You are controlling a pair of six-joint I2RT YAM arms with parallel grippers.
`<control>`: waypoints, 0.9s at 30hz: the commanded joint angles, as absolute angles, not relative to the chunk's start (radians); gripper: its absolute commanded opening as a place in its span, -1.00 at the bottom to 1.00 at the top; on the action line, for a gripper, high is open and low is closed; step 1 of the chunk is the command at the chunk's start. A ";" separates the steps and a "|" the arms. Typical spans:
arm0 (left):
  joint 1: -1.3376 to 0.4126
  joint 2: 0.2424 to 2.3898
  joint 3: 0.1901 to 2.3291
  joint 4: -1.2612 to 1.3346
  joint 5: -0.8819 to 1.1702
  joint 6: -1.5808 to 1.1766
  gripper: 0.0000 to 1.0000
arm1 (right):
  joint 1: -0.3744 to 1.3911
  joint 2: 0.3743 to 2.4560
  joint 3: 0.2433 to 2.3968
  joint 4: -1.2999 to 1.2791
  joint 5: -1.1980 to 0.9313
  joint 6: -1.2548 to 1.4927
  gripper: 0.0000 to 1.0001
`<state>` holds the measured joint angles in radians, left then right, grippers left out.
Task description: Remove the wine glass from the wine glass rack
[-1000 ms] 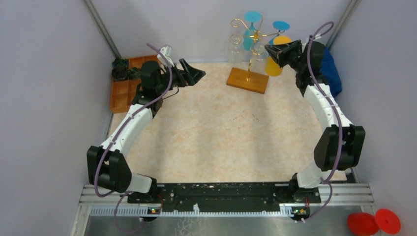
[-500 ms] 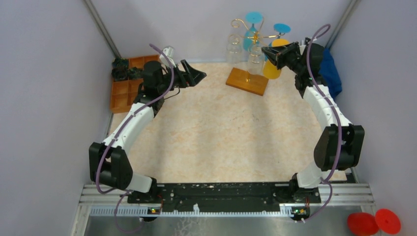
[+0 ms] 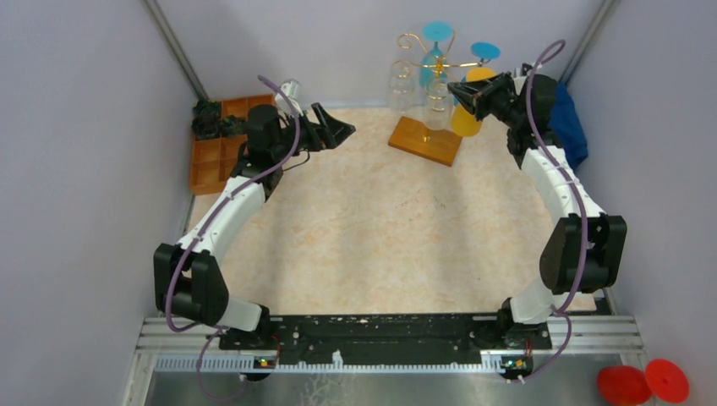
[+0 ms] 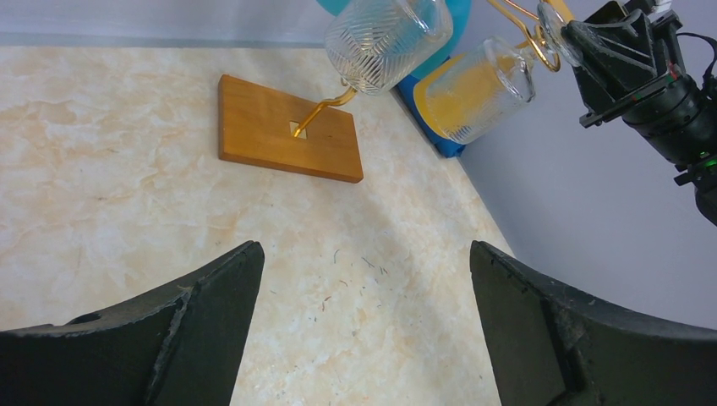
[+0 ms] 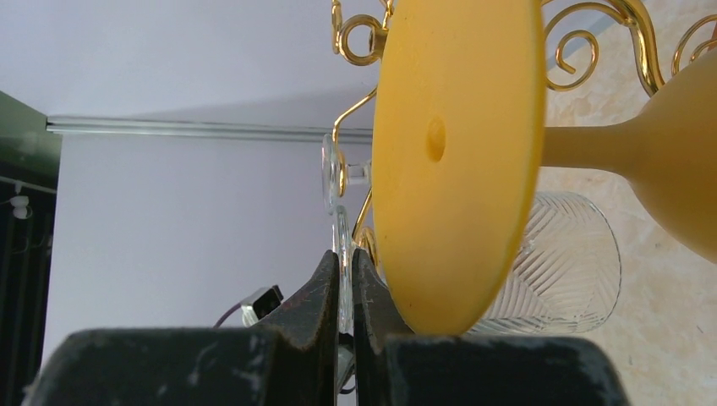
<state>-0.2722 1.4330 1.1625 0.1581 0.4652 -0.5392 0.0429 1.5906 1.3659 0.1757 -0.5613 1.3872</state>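
Observation:
The gold wire wine glass rack (image 3: 429, 63) stands on its wooden base (image 3: 425, 140) at the back of the table. Clear ribbed glasses (image 3: 437, 93), a yellow glass (image 3: 467, 117) and blue glasses (image 3: 435, 32) hang on it upside down. My right gripper (image 3: 462, 90) is at the rack's right side. In the right wrist view its jaws (image 5: 347, 279) are shut on the thin clear foot (image 5: 344, 241) of a clear wine glass, beside the yellow glass's foot (image 5: 457, 152). My left gripper (image 3: 342, 128) is open and empty, left of the rack; its view shows the base (image 4: 287, 131).
An orange compartmented tray (image 3: 216, 145) with dark items sits at the back left. A blue cloth (image 3: 571, 123) lies behind the right arm. Grey walls close in at the back and both sides. Red discs (image 3: 643, 382) lie off the table, bottom right.
My right gripper has moved only a little at the rack and is closed on the clear foot. The left arm has barely moved.

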 commanded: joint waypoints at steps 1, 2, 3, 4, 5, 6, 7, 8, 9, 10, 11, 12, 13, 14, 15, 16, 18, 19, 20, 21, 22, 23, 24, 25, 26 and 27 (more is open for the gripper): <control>-0.264 1.448 1.190 0.165 0.480 -0.541 0.96 | 0.054 1.533 1.396 0.196 -0.594 1.346 -1.00; -0.264 1.450 1.191 0.163 0.481 -0.541 0.96 | 0.054 1.534 1.401 0.189 -0.592 1.339 -1.00; -0.264 1.452 1.193 0.162 0.481 -0.541 0.97 | 0.054 1.534 1.405 0.188 -0.589 1.338 -1.00; -0.264 1.451 1.194 0.160 0.480 -0.540 0.97 | 0.052 1.537 1.413 0.187 -0.583 1.337 -1.00; -0.264 1.452 1.195 0.158 0.480 -0.540 0.97 | 0.050 1.545 1.430 0.176 -0.582 1.333 -1.00; -0.263 1.453 1.197 0.157 0.480 -0.539 0.97 | 0.047 1.551 1.452 0.164 -0.580 1.328 -1.00; -0.264 1.453 1.199 0.155 0.480 -0.537 0.97 | 0.046 1.559 1.472 0.149 -0.576 1.322 -1.00; -0.264 1.454 1.199 0.153 0.480 -0.536 0.97 | 0.046 1.564 1.490 0.132 -0.570 1.313 -1.00; -0.264 1.452 1.199 0.153 0.478 -0.535 0.97 | 0.046 1.566 1.502 0.120 -0.560 1.305 -1.00; -0.264 1.452 1.200 0.153 0.477 -0.535 0.97 | 0.045 1.566 1.508 0.109 -0.553 1.300 -1.00; -0.264 1.451 1.200 0.153 0.475 -0.535 0.97 | 0.044 1.565 1.510 0.108 -0.550 1.297 -1.00; -0.263 1.453 1.200 0.153 0.475 -0.535 0.97 | 0.043 1.564 1.507 0.108 -0.548 1.296 -1.00; -0.264 1.455 1.199 0.154 0.474 -0.535 0.97 | 0.043 1.564 1.504 0.113 -0.549 1.297 -1.00; -0.264 1.457 1.201 0.155 0.475 -0.535 0.97 | 0.041 1.564 1.498 0.120 -0.553 1.301 -1.00; -0.264 1.460 1.202 0.155 0.477 -0.537 0.97 | 0.041 1.563 1.494 0.124 -0.556 1.305 -1.00; -0.264 1.462 1.204 0.152 0.478 -0.537 0.97 | 0.041 1.564 1.489 0.130 -0.559 1.307 -1.00; -0.263 1.462 1.205 0.149 0.479 -0.536 0.97 | 0.041 1.566 1.479 0.142 -0.568 1.316 -1.00; -0.264 1.459 1.203 0.149 0.478 -0.535 0.97 | 0.041 1.566 1.470 0.154 -0.575 1.322 -1.00; -0.263 1.457 1.201 0.150 0.475 -0.535 0.97 | 0.041 1.566 1.464 0.160 -0.582 1.329 -1.00; -0.264 1.456 1.199 0.150 0.472 -0.534 0.97 | 0.041 1.565 1.458 0.165 -0.590 1.331 -1.00; -0.264 1.456 1.199 0.150 0.472 -0.533 0.97 | 0.041 1.562 1.449 0.176 -0.596 1.335 -1.00; -0.264 1.459 1.200 0.149 0.472 -0.532 0.97 | 0.040 1.558 1.440 0.182 -0.601 1.339 -1.00; -0.264 1.461 1.202 0.147 0.475 -0.532 0.97 | 0.041 1.553 1.433 0.190 -0.604 1.342 -1.00; -0.264 1.464 1.203 0.147 0.478 -0.532 0.97 | 0.041 1.546 1.427 0.191 -0.606 1.342 -1.00; -0.263 1.466 1.205 0.148 0.482 -0.533 0.97 | 0.041 1.543 1.422 0.193 -0.612 1.343 -1.00; -0.264 1.467 1.205 0.149 0.484 -0.534 0.97 | 0.041 1.540 1.416 0.198 -0.619 1.345 -1.00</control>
